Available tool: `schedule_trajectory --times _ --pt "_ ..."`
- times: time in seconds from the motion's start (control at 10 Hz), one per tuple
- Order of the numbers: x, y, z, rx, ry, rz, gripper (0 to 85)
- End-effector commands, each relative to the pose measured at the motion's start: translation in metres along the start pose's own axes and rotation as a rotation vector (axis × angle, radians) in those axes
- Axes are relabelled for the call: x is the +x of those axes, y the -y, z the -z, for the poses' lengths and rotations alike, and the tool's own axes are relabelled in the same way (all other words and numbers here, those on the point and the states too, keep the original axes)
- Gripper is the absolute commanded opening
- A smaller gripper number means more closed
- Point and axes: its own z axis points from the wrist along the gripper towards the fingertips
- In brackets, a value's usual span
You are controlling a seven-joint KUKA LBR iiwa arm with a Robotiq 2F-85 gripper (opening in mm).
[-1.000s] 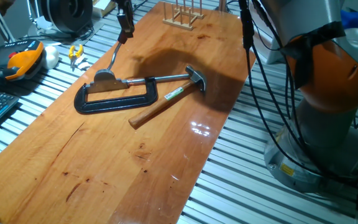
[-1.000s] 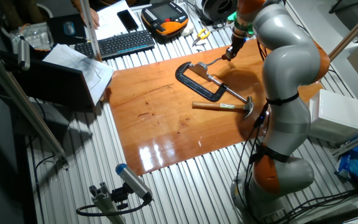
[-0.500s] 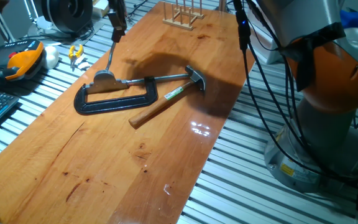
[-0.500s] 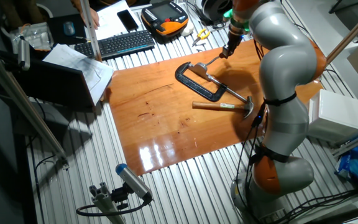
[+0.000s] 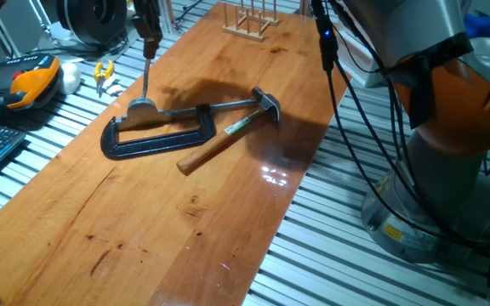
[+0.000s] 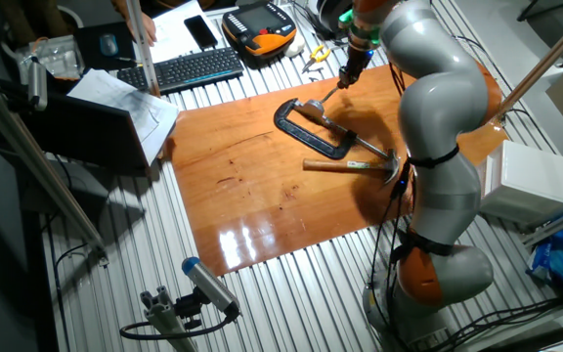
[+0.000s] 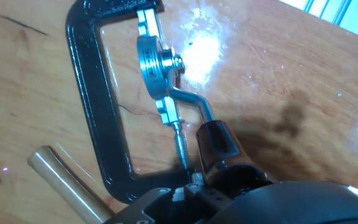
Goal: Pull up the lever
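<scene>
One lever (image 5: pixel 144 82), one black C-clamp (image 5: pixel 156 136) and one hammer (image 5: pixel 228 134) lie on the wooden table (image 5: pixel 134 229); the lever rises steeply from its base inside the clamp. The gripper (image 5: pixel 147 36) clenches the lever's upper end. The hand view shows the grey base (image 7: pixel 156 60) and dark knob (image 7: pixel 216 144).

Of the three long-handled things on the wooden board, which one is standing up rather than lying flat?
The thin silver lever on its rounded grey base, its top at the pincer. The wooden-handled hammer and black C-clamp's screw bar lie flat.
</scene>
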Motion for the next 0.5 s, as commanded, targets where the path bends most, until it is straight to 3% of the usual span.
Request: schedule_trajectory --times 0.0,0.4 --pt "-0.003 -0.006 0.001 0.004 0.002 -0.009 0.0" --pt "-0.01 -0.018 0.004 0.003 0.001 -0.033 0.0"
